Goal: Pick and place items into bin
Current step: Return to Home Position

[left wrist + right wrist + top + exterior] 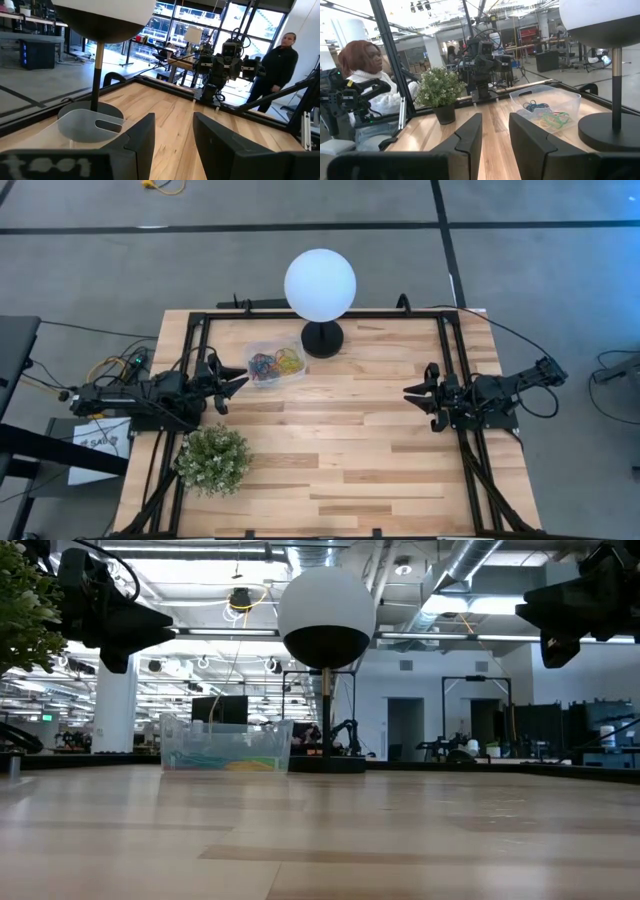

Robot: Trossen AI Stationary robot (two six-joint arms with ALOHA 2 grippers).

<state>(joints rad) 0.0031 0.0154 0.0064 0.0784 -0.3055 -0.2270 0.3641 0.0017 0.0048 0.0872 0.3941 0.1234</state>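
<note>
Well, the rubber bands all lie in a bright heap inside the clear bin, which sits on the tabletop just beside the black foot of the white ball lamp; we see none lying loose on the wood. We think these bands are very light, thin, soft and stretchy, so they would flop and bend, and could snag on a finger or spring away; to take one we would nip a single strand of its loop where it lies free of the others. The bin looks light too, and a bump could slide it. The left pincer hangs above the tabletop near the bin, on the side away from the lamp, with its fingers spread apart and nothing between them; the right pincer waits well apart at the other side, also spread open and holding nothing; neither one touches the bin or the bands. The little green plant stands near the left arm.
</note>
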